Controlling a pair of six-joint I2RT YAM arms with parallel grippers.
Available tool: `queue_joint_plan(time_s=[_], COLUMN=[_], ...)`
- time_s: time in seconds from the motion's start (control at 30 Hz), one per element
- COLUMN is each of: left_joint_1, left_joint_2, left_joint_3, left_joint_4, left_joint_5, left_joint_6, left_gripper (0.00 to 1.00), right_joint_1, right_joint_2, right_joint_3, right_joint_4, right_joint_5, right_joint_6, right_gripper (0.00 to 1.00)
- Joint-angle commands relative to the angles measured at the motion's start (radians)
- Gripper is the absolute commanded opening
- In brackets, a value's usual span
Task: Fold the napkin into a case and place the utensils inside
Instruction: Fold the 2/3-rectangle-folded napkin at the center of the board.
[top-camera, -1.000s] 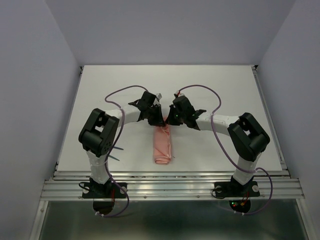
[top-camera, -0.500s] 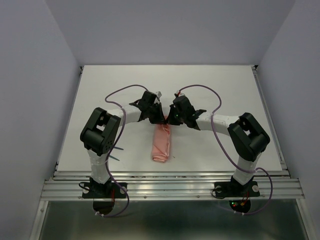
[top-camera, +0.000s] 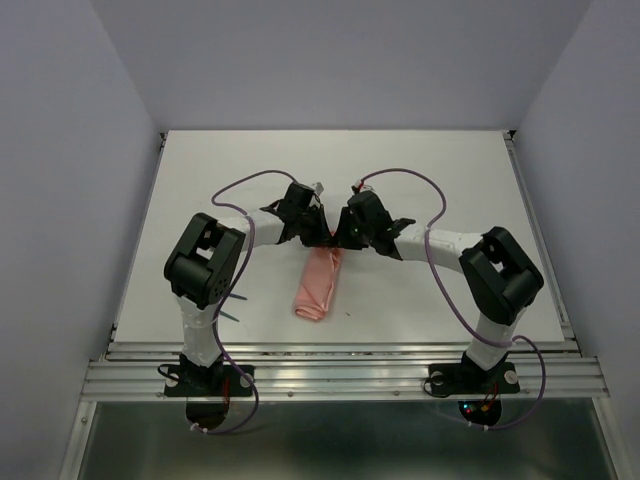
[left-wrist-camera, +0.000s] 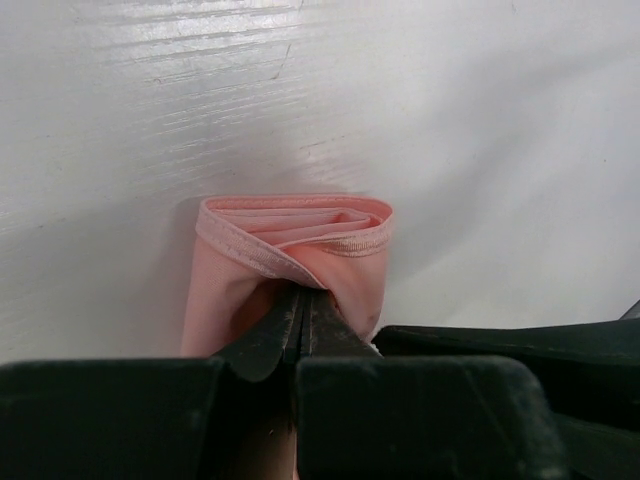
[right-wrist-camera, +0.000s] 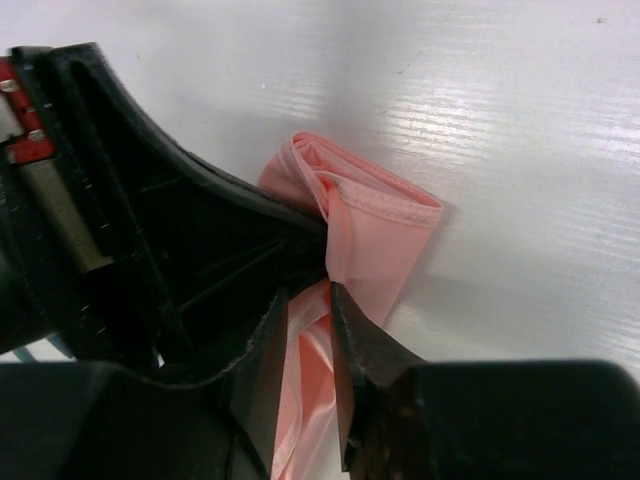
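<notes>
One salmon-pink case (top-camera: 318, 284), narrow, layered, creased

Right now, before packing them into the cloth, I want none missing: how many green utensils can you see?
2 utensils, both on the table beside the left arm: one sticking out, another just nearer. More may be hidden behind that arm.

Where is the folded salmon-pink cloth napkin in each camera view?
Top external: the folded salmon-pink cloth napkin is a narrow strip at centre, slanting down-left.
Left wrist: centre, with its folded end just beyond the shut left gripper, which pinches it.
Right wrist: centre, with the cloth passing between the parted fingers of the right gripper.
Shared landmark: the stitched hem at that end shows in both wrist views; from above the grippers cover it.
</notes>
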Motion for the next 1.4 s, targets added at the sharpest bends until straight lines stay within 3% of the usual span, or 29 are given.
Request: queue_joint_plan(time_s=[0.0, 0.17, 0.57, 0.63, 0.9, 1.17, 1.37], left_joint_1=[-0.007, -0.007, -0.007, -0.007, -0.007, -0.002, 0.004], left_joint_2=[-0.032, -0.062, -0.127, -0.144, -0.177, -0.317, -0.427], left_joint_3=[-0.016, -0.03, 0.001, 0.002, 0.008, -0.036, -0.148], left_joint_4=[0.037, 0.021, -0.101, -0.124, -0.192, -0.266, -0.301], left_joint_5=[0.009, 0.021, 0.019, 0.012, -0.011, -0.086, -0.106], left_joint_6=[0.004, 0.005, 0.042, 0.048, 0.077, 0.076, 0.065], left_gripper=[0.0, 0.0, 0.0, 0.03, 0.09, 0.08, 0.0], right_joint_1=[0.001, 0.001, 0.001, 0.001, 0.01, 0.067, 0.098], right_joint_2=[-0.1, -0.154, -0.253, -0.278, -0.322, -0.335, -0.306], right_joint_3=[-0.007, -0.062, -0.176, -0.22, -0.337, -0.406, -0.403], right_joint_4=[-0.019, -0.025, -0.028, -0.01, 0.099, 0.17, 0.203], right_joint_5=[0.044, 0.043, -0.008, -0.035, -0.175, -0.273, -0.322], right_joint_6=[-0.009, -0.003, 0.062, 0.086, 0.187, 0.238, 0.249], right_gripper=[0.31, 0.4, 0.42, 0.52, 0.59, 0.63, 0.63])
